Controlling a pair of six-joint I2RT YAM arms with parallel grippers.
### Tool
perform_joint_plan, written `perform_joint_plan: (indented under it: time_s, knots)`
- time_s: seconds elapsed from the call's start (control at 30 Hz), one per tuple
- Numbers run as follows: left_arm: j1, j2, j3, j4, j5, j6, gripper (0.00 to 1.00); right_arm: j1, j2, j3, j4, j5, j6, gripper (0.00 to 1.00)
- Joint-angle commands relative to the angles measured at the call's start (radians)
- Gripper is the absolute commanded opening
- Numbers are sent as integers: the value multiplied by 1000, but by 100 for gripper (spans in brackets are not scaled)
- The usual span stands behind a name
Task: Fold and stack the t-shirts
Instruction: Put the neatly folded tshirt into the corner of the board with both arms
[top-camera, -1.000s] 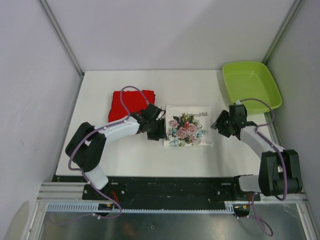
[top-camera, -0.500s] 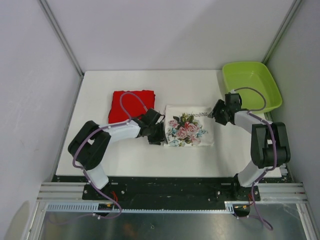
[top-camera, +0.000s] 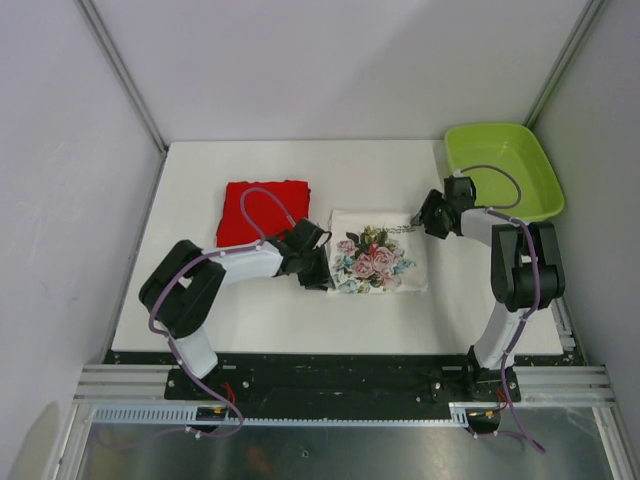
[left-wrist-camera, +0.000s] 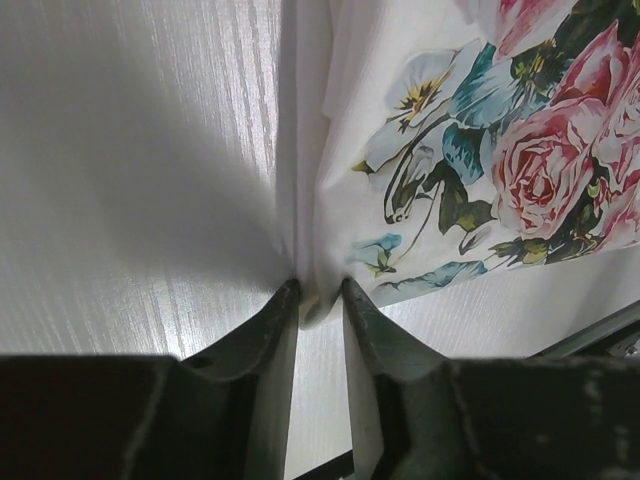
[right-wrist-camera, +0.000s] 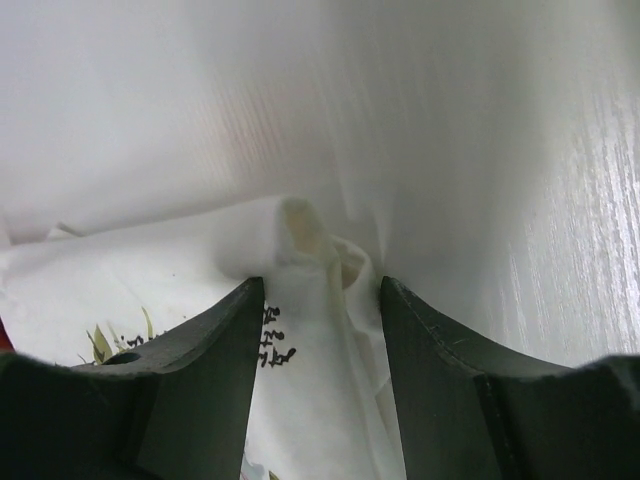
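Now the left gripper (left-wrist-camera: 320, 288) has pinched the white t-shirt's (top-camera: 375, 258) left edge — the right gripper (right-wrist-camera: 318, 285), jaws spread, has reached its upper-right corner, seemingly for lifting.

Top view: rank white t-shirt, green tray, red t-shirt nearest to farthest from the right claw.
1. white t-shirt: corner at the right claw
2. green tray: behind, to its right
3. red t-shirt: far left

Frame edge cuts off the white t-shirt (left-wrist-camera: 350, 90) in both wrist views.
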Motion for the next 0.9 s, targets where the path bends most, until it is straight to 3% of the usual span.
perform_joint_plan:
  time_s: [0.0, 0.13, 0.33, 0.53, 0.87]
  knots:
    - [-15, 27, -5, -7, -25, -26, 27, -1, 23, 38, 14, -2, -19, 54]
    - [-19, 28, 0, -9, -26, -37, 20, 5, 17, 37, -24, 21, -17, 50]
    - [-22, 1, 9, -8, -29, -48, 7, 26, 3, 37, -60, 42, -19, 36]
    - [-22, -32, 11, -14, -27, -52, 0, 52, -33, 37, -84, 52, -13, 4]
    - [-23, -125, 67, -68, -37, -25, 0, 92, -154, 38, -133, 120, -26, 0]
